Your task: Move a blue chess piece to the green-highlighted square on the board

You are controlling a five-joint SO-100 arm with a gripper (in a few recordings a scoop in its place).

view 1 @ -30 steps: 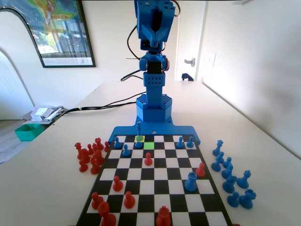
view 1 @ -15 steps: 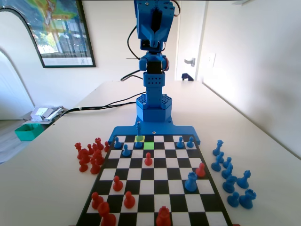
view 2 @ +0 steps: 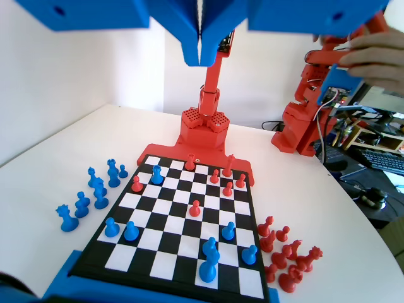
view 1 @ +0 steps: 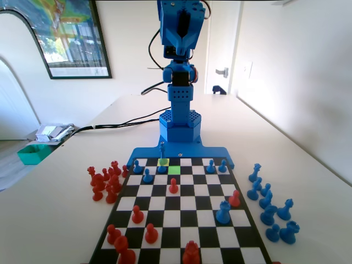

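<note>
In the fixed view, the tall blue chess piece [view 1: 162, 156] stands on the yellow-green square [view 1: 163, 161] in the board's [view 1: 242, 242] far row. The green-highlighted square [view 1: 174, 170] lies diagonally next to it, nearer and to the right, bare.

In the wrist view, the end effector [view 2: 200, 55] hangs high above the board with jaws pressed together, holding nothing.

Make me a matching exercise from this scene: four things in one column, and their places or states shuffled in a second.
Things:
1. blue chess piece
2. green-highlighted square
3. gripper
4. red pieces off the board

Places or states:
A. shut, raised high
B. empty, in the second row from the far end, fixed view
C. standing on the yellow-green square in the farthest row, fixed view
D. grouped on the table, left of the squares, fixed view

Pairs: 1-C, 2-B, 3-A, 4-D
</note>
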